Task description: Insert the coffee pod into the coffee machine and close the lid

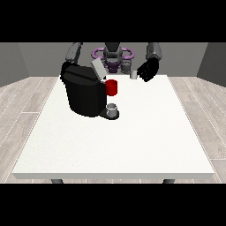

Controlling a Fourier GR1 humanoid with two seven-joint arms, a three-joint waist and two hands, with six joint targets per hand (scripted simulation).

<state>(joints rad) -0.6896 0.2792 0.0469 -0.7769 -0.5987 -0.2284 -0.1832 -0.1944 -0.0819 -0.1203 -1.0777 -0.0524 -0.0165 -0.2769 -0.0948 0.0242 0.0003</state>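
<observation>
White counter is seen largely bare toward its near edge. Small grey coffee pod is pinched by the hand at the view's right near the far edge, beside the black coffee machine, whose lid is raised.

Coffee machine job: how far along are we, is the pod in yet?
Not yet. The coffee machine has its lid raised, so the opening is ready. The small grey pod is at the fingertips of the hand at the view's right, above the table's far edge, apart from the machine. Left: carrying it over, inserting it, closing the lid.
</observation>
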